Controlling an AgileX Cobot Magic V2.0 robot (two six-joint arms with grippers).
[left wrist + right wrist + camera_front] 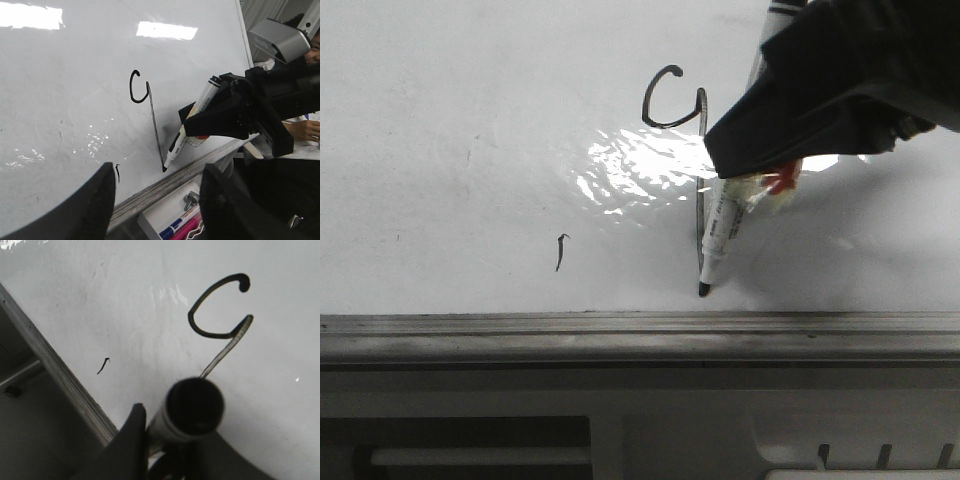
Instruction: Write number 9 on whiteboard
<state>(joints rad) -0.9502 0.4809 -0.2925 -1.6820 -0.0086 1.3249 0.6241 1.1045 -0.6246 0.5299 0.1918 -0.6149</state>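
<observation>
A black number 9 (pixel 672 98) is drawn on the glossy whiteboard (pixel 460 150): an open curled loop with a long thin stem (pixel 155 125) running down to near the grey rail. My right gripper (pixel 760 185) is shut on a white marker (pixel 720 235) whose black tip touches the board at the stem's lower end. The loop (pixel 217 307) and the marker's dark rear end (pixel 194 407) fill the right wrist view. My left gripper (pixel 157 200) stands open over the board's edge, holding nothing.
A short black tick stroke (pixel 561 250) lies left of the stem. The grey metal rail (pixel 620 335) edges the board nearest the robot. Below the rail a white tray (pixel 167 217) holds coloured markers (pixel 180 227) and a bolt. A person sits beyond the right arm (pixel 312 45).
</observation>
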